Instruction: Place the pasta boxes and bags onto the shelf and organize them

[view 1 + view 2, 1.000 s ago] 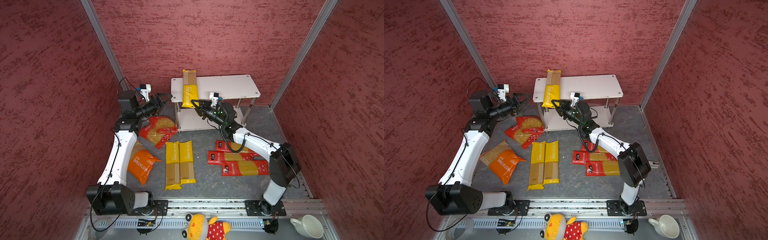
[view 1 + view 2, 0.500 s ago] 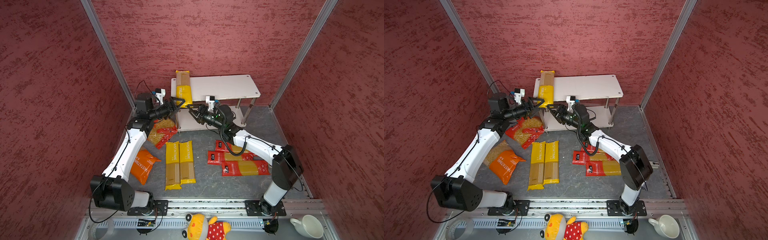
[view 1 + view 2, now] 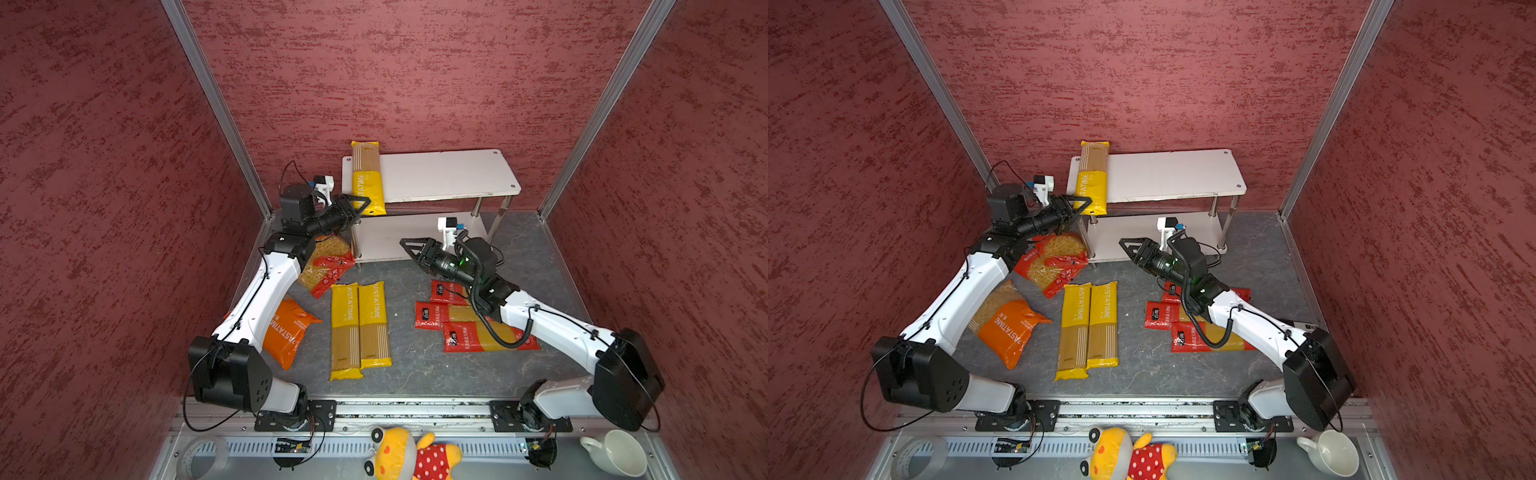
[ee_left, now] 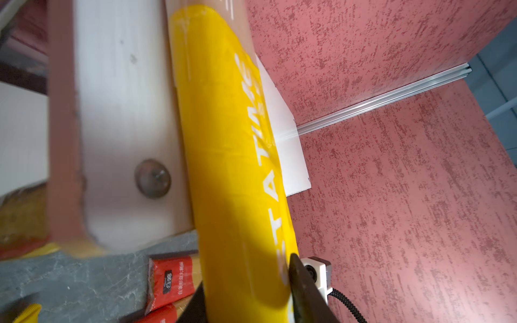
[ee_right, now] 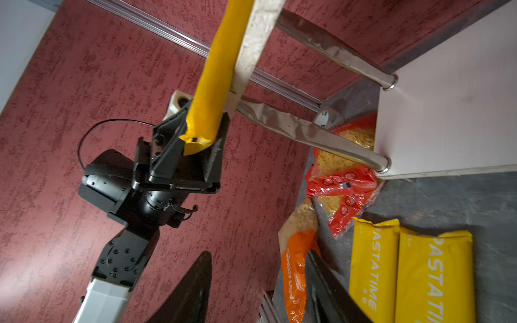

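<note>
Gripping the near end of a yellow spaghetti pack (image 3: 365, 183), the left jaws hold it at the front edge of the shelf (image 3: 440, 174), a two-tier rack of white boards on chrome legs set against the red back wall. The pack lies front to back across the left end of the top board, and both its ends overhang the board. In the left wrist view the pack (image 4: 232, 167) runs away along the board with a black finger (image 4: 305, 290) pressed to each side. The right wrist view shows its crimped end (image 5: 198, 134) pinched between those jaws.

The right jaws stand apart and empty in the air in front of the lower board, pointing toward the left arm (image 3: 266, 291).

On the grey tabletop, two more yellow packs (image 3: 359, 328) lie side by side in the middle, label ends toward the shelf. Three red spaghetti packs (image 3: 457, 336) lie to their right, partly under the right arm (image 3: 552, 328). An orange bag (image 3: 289, 328) lies beside the left arm, and red short-pasta bags (image 3: 328, 266) lie overlapped by the shelf's left front leg.

A plush toy (image 3: 409, 455) and a white cup (image 3: 615, 453) sit beyond the front rail.
</note>
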Action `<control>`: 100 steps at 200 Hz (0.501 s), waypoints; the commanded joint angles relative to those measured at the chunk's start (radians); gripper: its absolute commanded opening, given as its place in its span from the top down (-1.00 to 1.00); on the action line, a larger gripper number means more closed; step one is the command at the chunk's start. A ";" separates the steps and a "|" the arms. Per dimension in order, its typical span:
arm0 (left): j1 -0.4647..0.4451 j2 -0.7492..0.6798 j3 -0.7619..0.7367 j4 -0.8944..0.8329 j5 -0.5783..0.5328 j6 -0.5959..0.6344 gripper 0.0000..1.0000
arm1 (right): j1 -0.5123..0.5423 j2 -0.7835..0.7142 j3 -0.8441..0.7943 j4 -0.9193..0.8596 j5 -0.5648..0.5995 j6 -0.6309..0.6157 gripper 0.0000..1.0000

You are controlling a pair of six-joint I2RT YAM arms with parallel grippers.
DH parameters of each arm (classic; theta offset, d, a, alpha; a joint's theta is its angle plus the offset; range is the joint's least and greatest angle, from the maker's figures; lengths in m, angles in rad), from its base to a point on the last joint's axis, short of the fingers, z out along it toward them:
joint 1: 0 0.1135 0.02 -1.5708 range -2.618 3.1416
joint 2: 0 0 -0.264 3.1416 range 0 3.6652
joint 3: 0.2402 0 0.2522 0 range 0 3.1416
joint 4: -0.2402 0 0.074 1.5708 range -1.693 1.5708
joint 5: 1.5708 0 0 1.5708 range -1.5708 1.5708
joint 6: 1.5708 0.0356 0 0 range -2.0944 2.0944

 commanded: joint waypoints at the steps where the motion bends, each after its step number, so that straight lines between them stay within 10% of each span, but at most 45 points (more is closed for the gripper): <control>1: 0.011 0.005 0.037 0.039 -0.034 -0.007 0.52 | -0.004 -0.023 -0.007 -0.025 0.032 -0.040 -0.09; 100: 0.040 0.038 0.094 0.012 -0.072 -0.012 0.98 | -0.030 -0.054 -0.075 -0.014 0.008 -0.070 -0.02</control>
